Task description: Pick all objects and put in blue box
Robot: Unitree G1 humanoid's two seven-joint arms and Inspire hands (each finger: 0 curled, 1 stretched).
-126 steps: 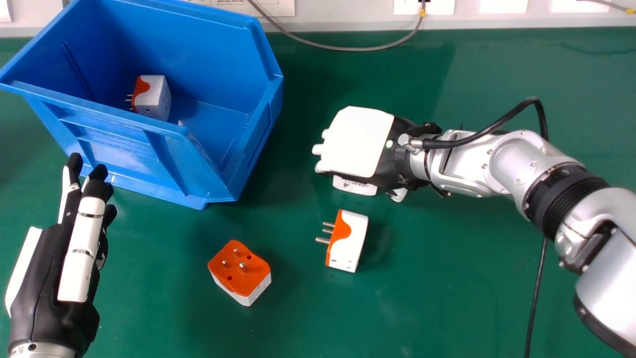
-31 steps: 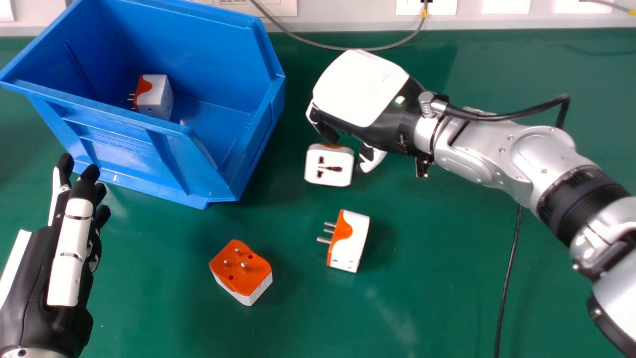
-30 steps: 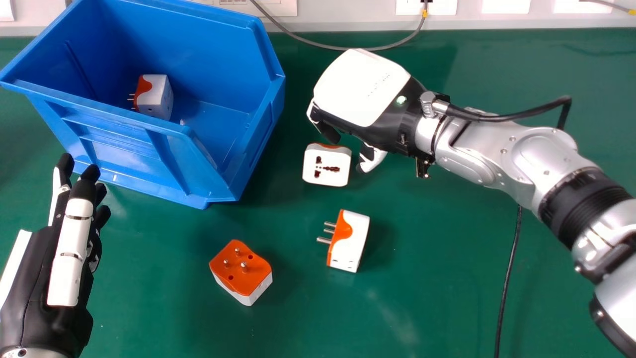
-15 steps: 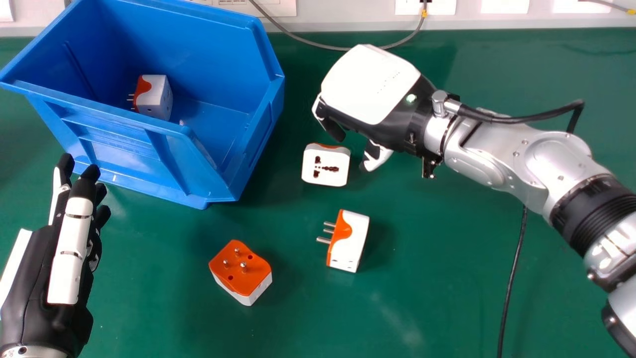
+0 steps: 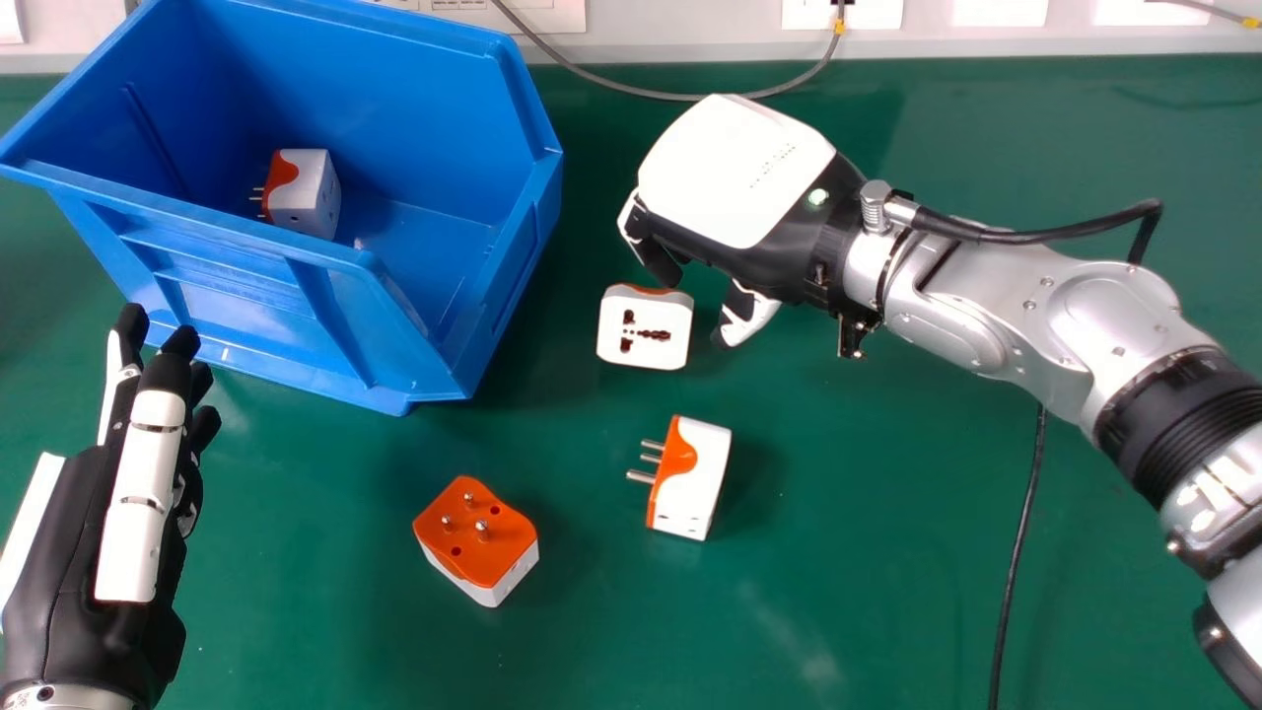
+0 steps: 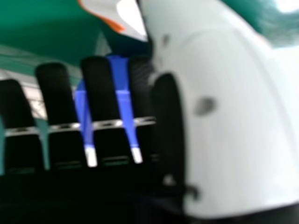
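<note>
My right hand point(image 5: 735, 173) is mostly closed above the table, its curled fingers and thumb just behind a white adapter point(image 5: 645, 327) lying socket face up. A gap shows between thumb and fingers. In front of that adapter lies a white and orange one point(image 5: 692, 478) with pins pointing left. Another point(image 5: 477, 540) lies orange side up, pins upward. Inside the blue box point(image 5: 325, 316) at back left rests one more adapter point(image 5: 306, 192). My left hand point(image 5: 148, 493) is open at the left edge. In the right hand view, my right hand point(image 6: 98, 93) shows near part of an adapter point(image 6: 133, 14).
A grey cable point(image 5: 690, 97) loops down onto the green table point(image 5: 838, 611) at the back, below the wall sockets. A black cable point(image 5: 1020, 552) runs along the table under my right forearm. The box's right wall stands to the left of my right hand.
My right hand has moved back from over the socket-up adapter, uncovering it, then slightly right; its fingers now bend downward. My left hand has shifted a little left. The adapters otherwise look unmoved.
</note>
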